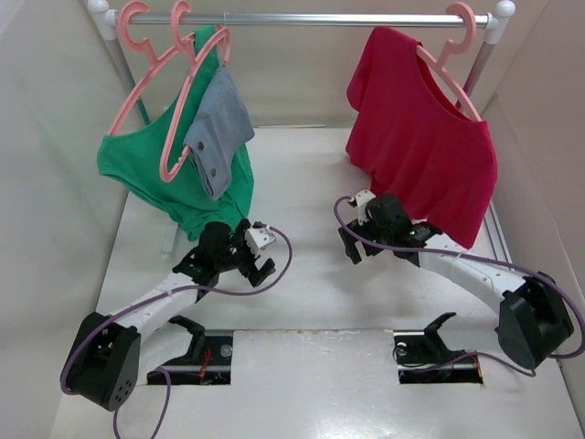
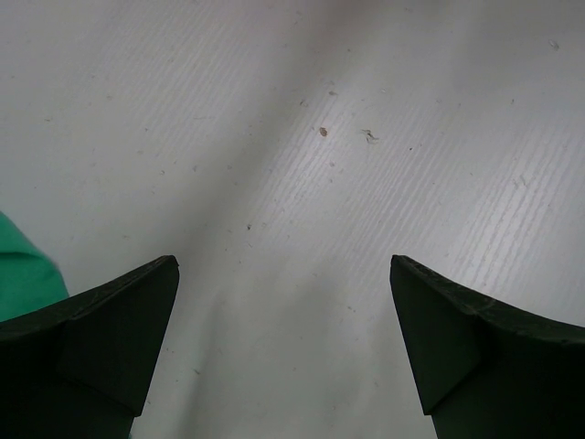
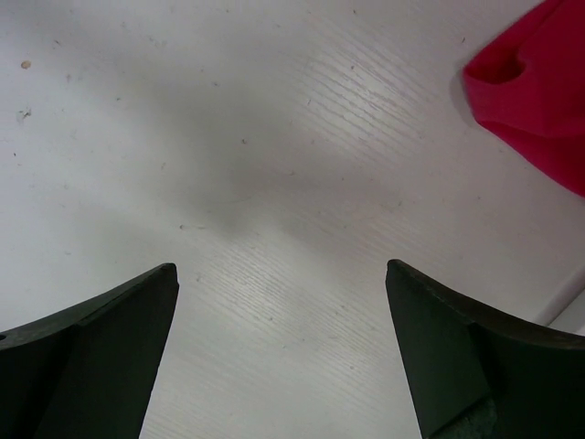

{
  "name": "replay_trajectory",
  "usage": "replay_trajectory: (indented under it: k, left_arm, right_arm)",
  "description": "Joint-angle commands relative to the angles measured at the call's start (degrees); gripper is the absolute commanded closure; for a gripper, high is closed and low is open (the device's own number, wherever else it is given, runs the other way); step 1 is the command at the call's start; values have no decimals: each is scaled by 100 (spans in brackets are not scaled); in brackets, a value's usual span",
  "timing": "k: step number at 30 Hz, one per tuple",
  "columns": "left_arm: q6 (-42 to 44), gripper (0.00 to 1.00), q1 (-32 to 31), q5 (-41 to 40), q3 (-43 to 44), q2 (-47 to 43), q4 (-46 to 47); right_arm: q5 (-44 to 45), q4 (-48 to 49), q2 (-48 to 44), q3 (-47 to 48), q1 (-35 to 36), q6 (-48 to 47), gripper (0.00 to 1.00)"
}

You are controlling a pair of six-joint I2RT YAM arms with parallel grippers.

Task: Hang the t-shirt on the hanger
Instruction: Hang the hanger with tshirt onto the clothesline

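checked top view: found shirt (image 1: 420, 137) already draped on hanger (image 1: 448, 82), hooked over rail (image 1: 320, 18) at far right. saw hanger tilted, low end toward the right wall, with shirt's long axis running from collar at the hook down to the near-right hem. noted hem ending close over the right forearm; touching or not, could not tell.

read right gripper (image 1: 349, 245) as wide open, holding nothing. confirmed on its wrist view: only bare table (image 3: 274, 183) between the fingers (image 3: 101, 357). spotted a fold of shirt (image 3: 539, 91) at the upper right there, so put its bearing as right of and beyond the fingertips, near but apart.

read left gripper (image 1: 263, 256) as wide open too, empty between fingers (image 2: 91, 357). caught just a sliver of green top (image 2: 23, 274) at the left edge. counted 2 other hangers at the left end of the rail, carrying green top (image 1: 137, 169) and grey garment (image 1: 218, 133); treated those as out of scope.

judged task essentially done from the lie of things. judged right arm far nearer the shirt than left, so would pick right for any fix, e.g. squaring a shoulder. flagged 1 risk: tugging the hem could slide shirt off the low end of the tilted hanger.
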Motion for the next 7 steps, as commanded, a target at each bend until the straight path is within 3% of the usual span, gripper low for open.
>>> replay_trajectory:
  k: [1, 7]
  left_arm:
    - [-75, 0, 23, 45, -52, -21, 225]
    - [-128, 0, 23, 45, -52, -21, 225]
  right_arm:
    - [205, 221, 11, 264, 80, -26, 0]
    - [258, 273, -112, 264, 80, -87, 0]
